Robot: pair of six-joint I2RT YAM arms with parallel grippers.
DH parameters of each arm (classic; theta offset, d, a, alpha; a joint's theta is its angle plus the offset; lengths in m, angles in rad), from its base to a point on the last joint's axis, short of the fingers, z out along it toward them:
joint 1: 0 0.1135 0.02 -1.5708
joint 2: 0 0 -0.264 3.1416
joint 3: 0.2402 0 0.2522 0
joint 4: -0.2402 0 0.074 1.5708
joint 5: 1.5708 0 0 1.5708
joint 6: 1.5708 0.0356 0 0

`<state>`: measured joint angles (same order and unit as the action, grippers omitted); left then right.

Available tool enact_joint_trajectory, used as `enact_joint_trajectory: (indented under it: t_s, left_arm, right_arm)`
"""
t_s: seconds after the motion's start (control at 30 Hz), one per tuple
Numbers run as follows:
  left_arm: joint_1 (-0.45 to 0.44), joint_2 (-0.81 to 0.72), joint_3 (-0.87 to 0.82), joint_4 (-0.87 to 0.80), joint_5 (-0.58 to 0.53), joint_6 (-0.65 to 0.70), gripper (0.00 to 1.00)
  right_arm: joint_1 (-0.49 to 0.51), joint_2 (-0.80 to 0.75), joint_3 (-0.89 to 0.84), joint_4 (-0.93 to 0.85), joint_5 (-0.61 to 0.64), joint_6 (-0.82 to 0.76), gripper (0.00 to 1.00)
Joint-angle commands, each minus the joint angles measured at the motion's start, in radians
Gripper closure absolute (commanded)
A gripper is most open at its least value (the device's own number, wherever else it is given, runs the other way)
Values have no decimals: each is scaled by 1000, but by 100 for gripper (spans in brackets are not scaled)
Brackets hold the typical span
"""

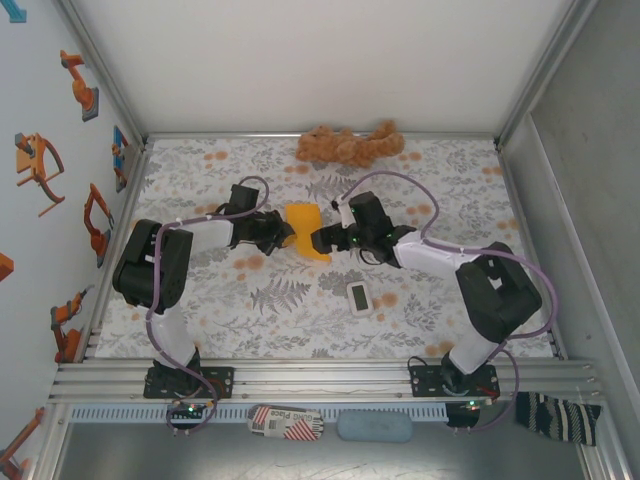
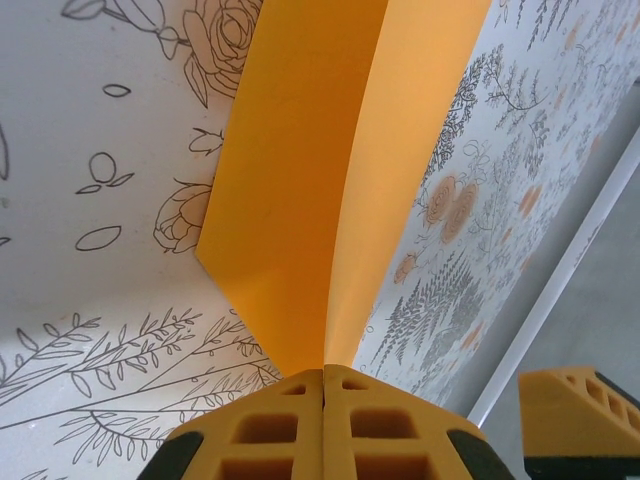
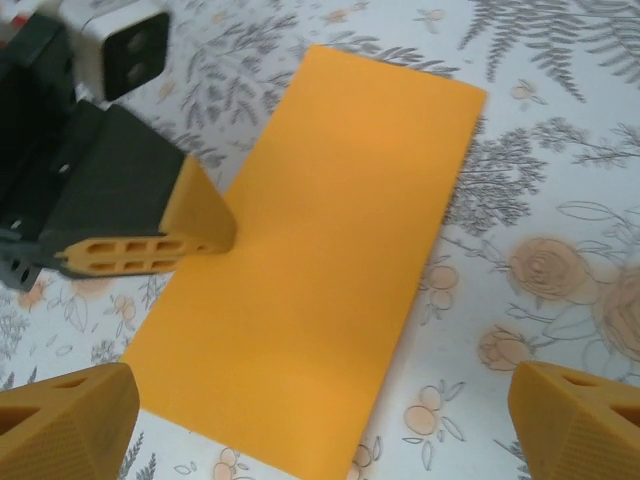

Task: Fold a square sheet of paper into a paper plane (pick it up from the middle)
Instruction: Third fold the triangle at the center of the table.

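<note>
The orange sheet of paper (image 1: 305, 231) is folded in half into a long rectangle (image 3: 320, 260) at mid-table. My left gripper (image 1: 285, 236) is shut on its left edge. In the left wrist view the two layers (image 2: 300, 180) rise from between the closed fingertips (image 2: 324, 385) with a crease up the middle. The left gripper's fingers (image 3: 195, 235) pinch the sheet's long side in the right wrist view. My right gripper (image 1: 322, 240) stands open just right of the sheet, its fingertips (image 3: 70, 420) spread wide on either side of the near short end, with nothing between them.
A brown plush toy (image 1: 348, 145) lies at the back edge of the floral tablecloth (image 1: 200, 290). A small white rectangular device (image 1: 360, 297) sits in front of the right gripper. Walls close in the left, back and right sides.
</note>
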<state>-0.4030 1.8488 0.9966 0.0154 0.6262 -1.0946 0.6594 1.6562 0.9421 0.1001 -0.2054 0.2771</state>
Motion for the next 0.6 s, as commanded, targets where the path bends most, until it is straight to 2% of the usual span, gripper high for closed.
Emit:
enact_joint_trajectory:
  t_s: [0.0, 0.2, 0.37, 0.57]
  left_arm:
    - [7, -34, 12, -15, 10, -13, 94]
    - [6, -34, 19, -22, 13, -14, 94]
    - [6, -33, 19, -27, 15, -14, 94]
    - [5, -28, 18, -22, 15, -16, 94]
  right_arm:
    - [59, -23, 1, 37, 51, -190, 12]
    - [131, 28, 51, -10, 46, -309, 16]
    - [157, 82, 37, 56, 64, -386, 28]
    - [157, 145, 41, 91, 63, -461, 30]
